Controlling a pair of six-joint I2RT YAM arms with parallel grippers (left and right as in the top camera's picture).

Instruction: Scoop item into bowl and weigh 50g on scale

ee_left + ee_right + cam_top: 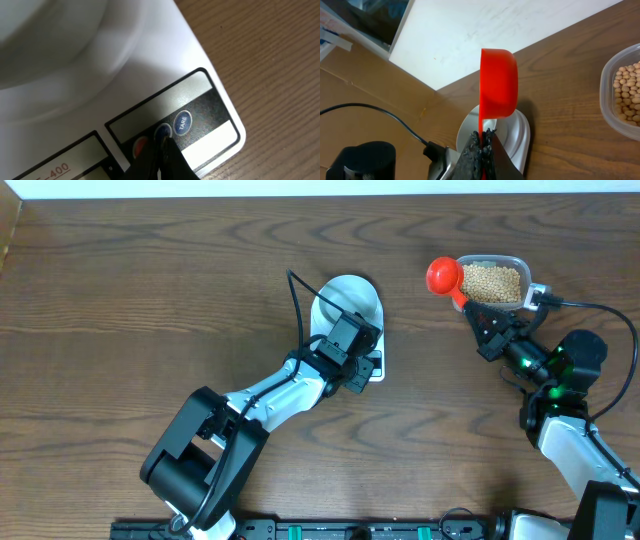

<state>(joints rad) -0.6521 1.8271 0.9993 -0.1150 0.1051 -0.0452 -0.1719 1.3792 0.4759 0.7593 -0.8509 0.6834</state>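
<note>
L pincer (162,150) shut, holding nothing, tips on blue button (161,131) next to TARE button (182,122) on scale (180,70). Bowl (350,300) sits on the scale, approx. table (150,300) centre. R pincer (484,137) shut on handle of red scoop (498,82), just beside clear tub (521,266) of beans (492,282) near far edge, right side.

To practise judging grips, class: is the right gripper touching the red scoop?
Touching. The right wrist view shows the thin handle of the red scoop pinched between the shut fingers of the right gripper, with no gap visible.
</note>
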